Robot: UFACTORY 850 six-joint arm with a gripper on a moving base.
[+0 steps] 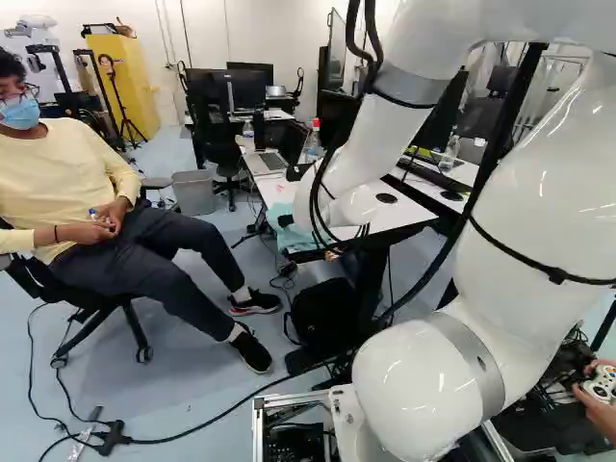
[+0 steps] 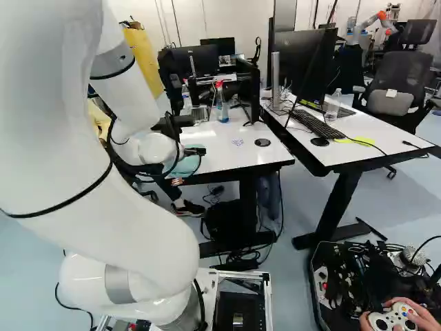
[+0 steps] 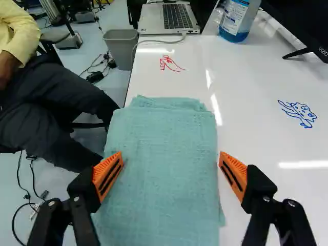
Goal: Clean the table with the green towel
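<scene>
In the right base view my gripper [image 2: 187, 166] is over the towel at the white table's near left corner. The wrist view shows the gripper [image 3: 171, 175] open, its orange pads spread near the two sides of the folded blue-green towel [image 3: 164, 143], with no grip on it. The towel lies flat along the table's edge. Beyond it on the white table [image 3: 179, 89] is a red drawing [image 3: 170, 63]; a blue drawing [image 3: 300, 113] lies farther off to one side.
A laptop [image 3: 171, 18] and a bottle with blue liquid [image 3: 239, 19] stand beyond the towel, near a monitor [image 3: 302, 23]. A seated person [image 1: 106, 212] is close beside the table, with a grey bin [image 1: 193, 192] behind. A second desk [image 2: 358, 148] bears a keyboard.
</scene>
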